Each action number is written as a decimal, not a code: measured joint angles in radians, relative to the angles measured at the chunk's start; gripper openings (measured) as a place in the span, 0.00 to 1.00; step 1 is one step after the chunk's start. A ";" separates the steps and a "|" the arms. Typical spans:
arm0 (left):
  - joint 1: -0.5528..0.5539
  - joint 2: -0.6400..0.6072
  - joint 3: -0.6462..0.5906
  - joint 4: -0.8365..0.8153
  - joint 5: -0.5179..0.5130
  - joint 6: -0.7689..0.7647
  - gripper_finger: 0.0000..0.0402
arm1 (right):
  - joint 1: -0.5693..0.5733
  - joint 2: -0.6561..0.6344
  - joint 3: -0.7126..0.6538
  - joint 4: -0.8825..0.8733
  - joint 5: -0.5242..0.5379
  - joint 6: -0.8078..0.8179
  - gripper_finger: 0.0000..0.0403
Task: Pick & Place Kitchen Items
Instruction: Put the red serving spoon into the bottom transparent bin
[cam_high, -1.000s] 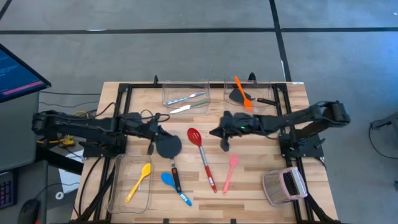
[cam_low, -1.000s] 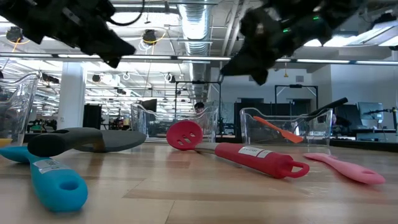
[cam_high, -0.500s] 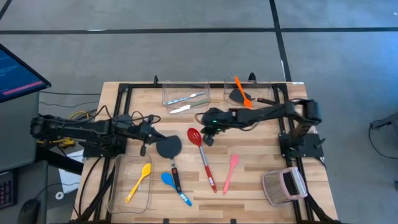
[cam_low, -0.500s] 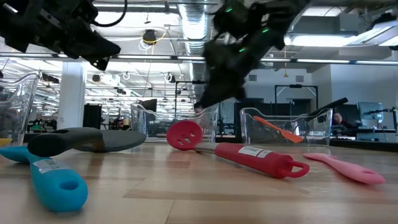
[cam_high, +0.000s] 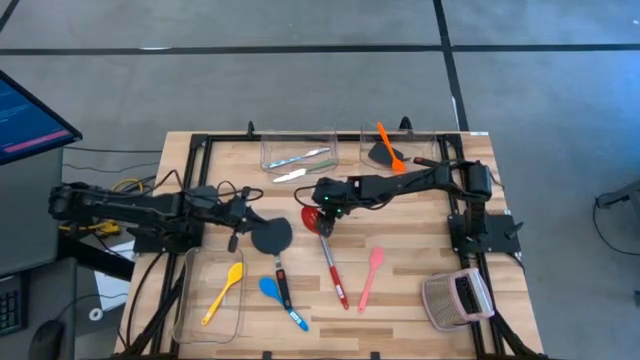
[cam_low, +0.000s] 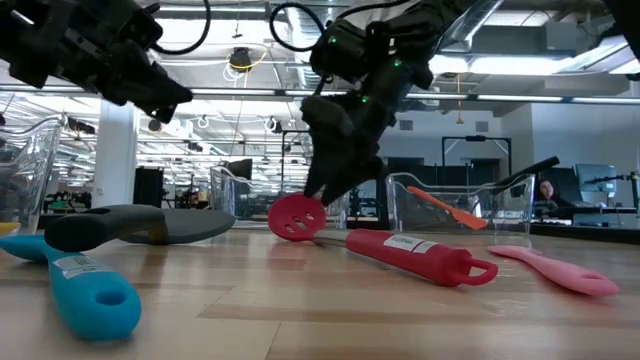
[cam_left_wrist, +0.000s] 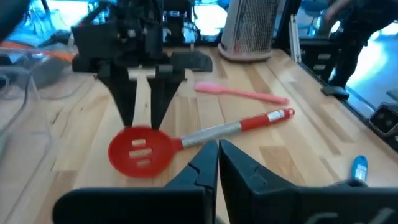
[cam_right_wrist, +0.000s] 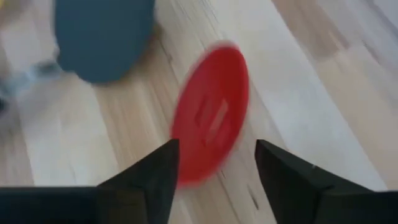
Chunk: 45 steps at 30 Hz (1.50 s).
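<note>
Right pincer (cam_high: 318, 209) swung over red slotted spoon (cam_high: 313, 218) | fingers apart, pointing down

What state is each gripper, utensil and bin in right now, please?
Right gripper: open, over the red spoon's head.
Left gripper: shut, empty, above the table.
Red spoon: flat on the table.
Black turner: flat on the table.
Pink spatula: on the table.
Blue spatula: on the table.
Yellow spoon: in the near-left bin.
Orange spatula: leaning in the far-right bin.
</note>
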<state>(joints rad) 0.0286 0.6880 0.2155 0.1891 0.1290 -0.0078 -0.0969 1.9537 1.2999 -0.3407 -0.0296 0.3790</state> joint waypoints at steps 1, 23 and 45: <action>-0.001 0.008 -0.002 0.002 0.000 0.000 0.01 | -0.004 0.000 -0.002 -0.012 -0.001 0.000 0.53; -0.001 0.014 0.000 0.014 0.000 -0.026 0.01 | -0.008 0.109 -0.002 0.075 0.000 0.007 0.42; -0.001 0.014 0.000 0.014 0.000 -0.026 0.01 | -0.001 -0.087 0.001 0.081 -0.018 -0.137 0.03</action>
<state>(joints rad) 0.0277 0.7023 0.2157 0.2031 0.1287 -0.0341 -0.0976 1.8666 1.3010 -0.2598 -0.0477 0.2419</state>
